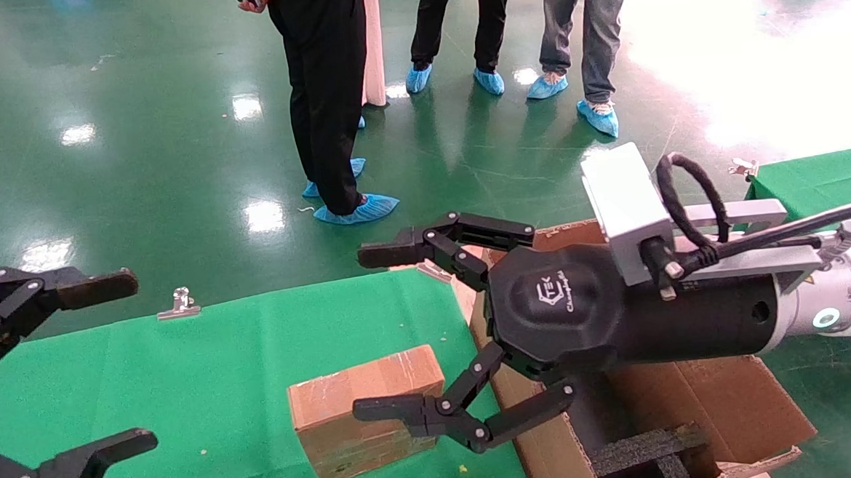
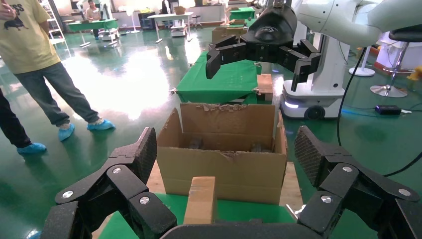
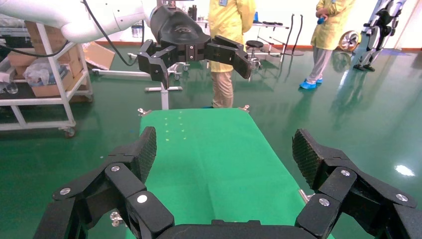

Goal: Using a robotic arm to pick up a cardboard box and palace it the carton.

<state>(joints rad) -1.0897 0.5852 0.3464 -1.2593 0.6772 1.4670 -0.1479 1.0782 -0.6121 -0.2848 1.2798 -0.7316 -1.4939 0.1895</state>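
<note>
One cardboard box (image 1: 367, 411) is partly hidden by the wide-open right gripper (image 1: 379, 332); one carton (image 1: 725, 405) is cut off; the left gripper (image 1: 104, 365) is spread wide.

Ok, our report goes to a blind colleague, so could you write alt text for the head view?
The right pincer, fingers spread open and empty, hangs above a small cardboard box on a green table. A torn-edged carton stands just right of the table. The left pincer, also open, hangs at the frame's left edge.
</note>
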